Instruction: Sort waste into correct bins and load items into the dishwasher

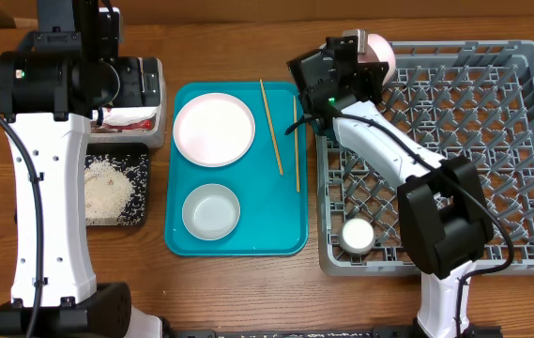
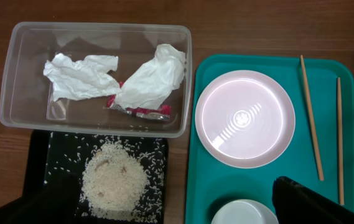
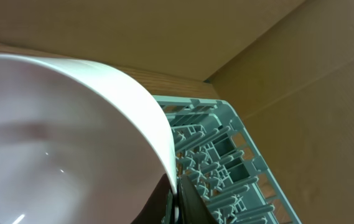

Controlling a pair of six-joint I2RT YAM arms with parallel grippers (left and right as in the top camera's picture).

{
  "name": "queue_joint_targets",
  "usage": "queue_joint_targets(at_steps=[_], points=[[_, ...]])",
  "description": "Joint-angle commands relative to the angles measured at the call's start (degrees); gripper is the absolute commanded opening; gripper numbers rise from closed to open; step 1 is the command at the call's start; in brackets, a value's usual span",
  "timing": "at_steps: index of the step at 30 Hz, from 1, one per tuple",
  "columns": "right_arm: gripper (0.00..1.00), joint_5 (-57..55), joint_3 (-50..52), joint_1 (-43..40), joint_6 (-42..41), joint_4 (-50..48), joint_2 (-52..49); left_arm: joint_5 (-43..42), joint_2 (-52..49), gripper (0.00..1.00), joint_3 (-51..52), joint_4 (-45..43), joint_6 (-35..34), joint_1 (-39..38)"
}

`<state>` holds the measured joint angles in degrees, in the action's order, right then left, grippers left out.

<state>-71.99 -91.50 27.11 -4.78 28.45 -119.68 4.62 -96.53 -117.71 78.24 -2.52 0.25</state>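
Note:
My right gripper point(image 3: 177, 200) is shut on the rim of a white bowl point(image 3: 58, 143), held tilted over the far left corner of the grey dish rack point(image 1: 492, 141). A small white cup point(image 1: 358, 235) stands in the rack's near left corner. My left gripper point(image 2: 167, 193) is open and empty above the bins. The clear tub point(image 2: 15, 93) holds two crumpled napkins point(image 2: 80, 74) and a red-marked wrapper point(image 2: 140, 111). The black tray point(image 2: 46, 146) holds a rice pile point(image 2: 114, 180). The pinkish plate point(image 1: 214, 129), the greyish bowl point(image 1: 211, 210) and two chopsticks point(image 1: 271, 127) lie on the teal tray.
The teal tray point(image 1: 276, 216) sits between the bins and the rack. The left arm point(image 1: 46, 188) covers most of the clear tub from above. A cardboard wall point(image 3: 301, 74) stands behind the rack. Bare wooden table point(image 1: 248, 291) lies along the near edge.

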Motion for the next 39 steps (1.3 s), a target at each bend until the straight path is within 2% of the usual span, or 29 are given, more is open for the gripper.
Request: queue_joint_targets(at_steps=[1,7,13,15,19,24,27,29,30,31,32,34,36,39], points=[[0.04,1.2,-0.4,0.6,0.1,-0.1,0.0,0.5,0.6,1.00,-0.9,0.0,1.3,0.2],[0.04,2.5,-0.4,2.9,0.1,3.0,0.0,0.5,0.6,1.00,-0.9,0.0,1.3,0.2],[0.38,4.9,-0.4,6.3,0.1,3.8,0.0,0.5,0.6,1.00,-0.9,0.0,1.3,0.2],[0.46,4.9,-0.4,7.4,0.1,3.8,0.0,0.5,0.6,1.00,-0.9,0.0,1.3,0.2],[0.48,8.5,-0.4,10.0,0.0,5.4,0.6,0.5,0.6,1.00,-0.9,0.0,1.3,0.2],[0.61,15.2,-0.5,11.3,-4.3,7.5,4.0,0.5,0.6,1.00,-0.9,0.0,1.3,0.2],[0.67,25.6,-1.3,11.2,-6.0,9.9,8.8,0.5,0.6,1.00,-0.9,0.0,1.3,0.2],[0.75,36.9,-1.6,11.1,-5.9,10.9,12.1,0.4,0.6,1.00,-0.9,0.0,1.3,0.2],[0.90,48.5,-1.6,11.1,-5.9,11.5,14.6,0.5,0.6,1.00,-0.9,0.0,1.3,0.2],[0.95,54.5,-1.6,11.1,-5.9,11.8,15.5,0.4,0.6,1.00,-0.9,-0.1,1.3,0.2],[0.97,58.2,-1.6,11.1,-5.9,12.1,15.9,0.5,0.6,1.00,-0.9,0.0,1.3,0.2],[0.97,79.3,-1.5,11.1,-6.8,12.5,16.5,0.5,0.6,1.00,-0.9,0.0,1.3,0.2],[0.97,88.2,-0.5,11.5,-12.4,12.5,15.6,0.5,0.6,1.00,-0.9,0.0,1.3,0.2],[0.96,89.7,3.3,13.6,-19.5,12.6,14.6,0.4,0.6,1.00,-0.9,0.0,1.3,0.2]])
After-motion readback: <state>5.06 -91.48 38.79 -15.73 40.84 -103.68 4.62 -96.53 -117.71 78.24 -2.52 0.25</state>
